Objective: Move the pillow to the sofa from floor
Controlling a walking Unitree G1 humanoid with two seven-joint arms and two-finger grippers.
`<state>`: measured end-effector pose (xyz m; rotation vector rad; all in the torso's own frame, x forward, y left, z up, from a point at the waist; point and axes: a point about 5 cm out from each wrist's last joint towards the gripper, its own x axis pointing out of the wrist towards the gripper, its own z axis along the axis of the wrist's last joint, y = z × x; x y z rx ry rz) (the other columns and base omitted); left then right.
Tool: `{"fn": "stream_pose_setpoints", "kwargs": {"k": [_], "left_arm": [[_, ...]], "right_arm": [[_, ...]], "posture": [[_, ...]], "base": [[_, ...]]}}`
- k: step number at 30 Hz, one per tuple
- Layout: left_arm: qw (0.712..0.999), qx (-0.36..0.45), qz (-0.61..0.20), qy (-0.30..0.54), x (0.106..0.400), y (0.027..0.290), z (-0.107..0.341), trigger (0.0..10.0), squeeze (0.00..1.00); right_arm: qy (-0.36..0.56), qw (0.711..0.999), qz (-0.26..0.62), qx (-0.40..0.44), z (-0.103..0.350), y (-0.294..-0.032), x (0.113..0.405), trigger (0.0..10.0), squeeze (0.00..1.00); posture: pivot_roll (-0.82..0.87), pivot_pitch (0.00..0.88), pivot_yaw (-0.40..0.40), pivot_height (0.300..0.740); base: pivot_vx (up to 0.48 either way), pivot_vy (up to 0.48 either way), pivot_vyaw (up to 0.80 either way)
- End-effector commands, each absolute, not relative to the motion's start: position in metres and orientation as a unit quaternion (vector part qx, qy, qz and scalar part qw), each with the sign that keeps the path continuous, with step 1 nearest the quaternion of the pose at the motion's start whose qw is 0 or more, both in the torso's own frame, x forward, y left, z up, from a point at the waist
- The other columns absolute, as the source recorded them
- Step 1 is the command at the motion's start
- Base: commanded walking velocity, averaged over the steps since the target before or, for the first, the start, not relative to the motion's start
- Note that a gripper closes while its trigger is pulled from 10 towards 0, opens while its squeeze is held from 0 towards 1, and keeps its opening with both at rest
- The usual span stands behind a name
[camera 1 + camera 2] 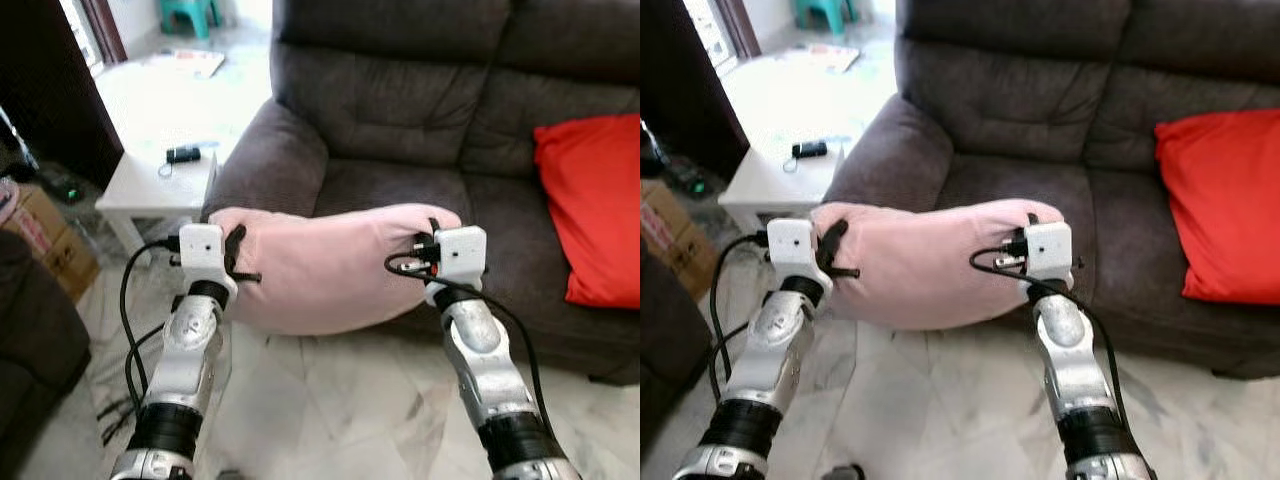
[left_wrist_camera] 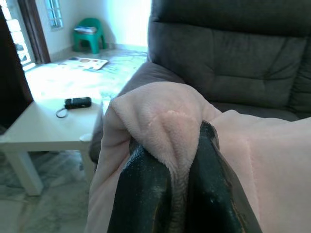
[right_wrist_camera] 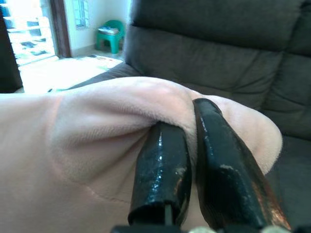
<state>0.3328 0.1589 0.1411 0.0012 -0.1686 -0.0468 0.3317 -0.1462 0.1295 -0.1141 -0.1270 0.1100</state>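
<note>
Pillow (image 1: 330,265) hangs off the floor before the sofa (image 1: 400,110), its 2 ends pinched by left end effector (image 1: 238,262) and right end effector (image 1: 425,250). Best carry both forward evenly, releasing over the seat.

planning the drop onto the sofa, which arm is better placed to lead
Right, probably. The right claw pinches the pink pillow at the end already over the sofa seat; the left claw holds the end out by the armrest.
</note>
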Motion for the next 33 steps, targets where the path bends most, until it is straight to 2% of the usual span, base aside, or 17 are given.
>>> {"fn": "stream_pose_setpoints", "kwargs": {"k": [1, 6, 16, 23, 33], "left_arm": [[0.993, 0.006, -0.022, -0.115, 0.332, 0.159, 0.154, 10.0, 0.00], [0.993, 0.006, -0.019, -0.119, 0.332, 0.160, 0.155, 10.0, 0.00], [0.991, 0.005, -0.014, -0.133, 0.333, 0.161, 0.163, 10.0, 0.00], [0.984, 0.036, -0.012, -0.175, 0.332, 0.161, 0.180, 10.0, 0.00], [0.970, 0.060, -0.006, -0.237, 0.330, 0.160, 0.214, 10.0, 0.00]], "right_arm": [[-0.109, 0.992, 0.050, -0.049, 0.149, -0.149, 0.334, 10.0, 0.00], [-0.112, 0.991, 0.051, -0.048, 0.151, -0.148, 0.335, 10.0, 0.00], [-0.134, 0.989, 0.054, -0.042, 0.160, -0.147, 0.335, 10.0, 0.00], [-0.176, 0.982, 0.060, -0.039, 0.176, -0.145, 0.333, 10.0, 0.00], [-0.185, 0.980, 0.063, -0.034, 0.181, -0.142, 0.334, 10.0, 0.00]], "posture": [[0.02, 0.083, -0.071, 0.740], [0.02, 0.080, -0.074, 0.740], [0.02, 0.070, -0.072, 0.740], [0.01, 0.056, -0.067, 0.740], [0.01, 0.057, -0.069, 0.740]], "base": [[0.000, 0.000, 0.00], [0.000, 0.000, 0.00], [0.253, 0.000, 0.00], [0.271, 0.000, 0.00], [0.292, 0.000, 0.00]]}}
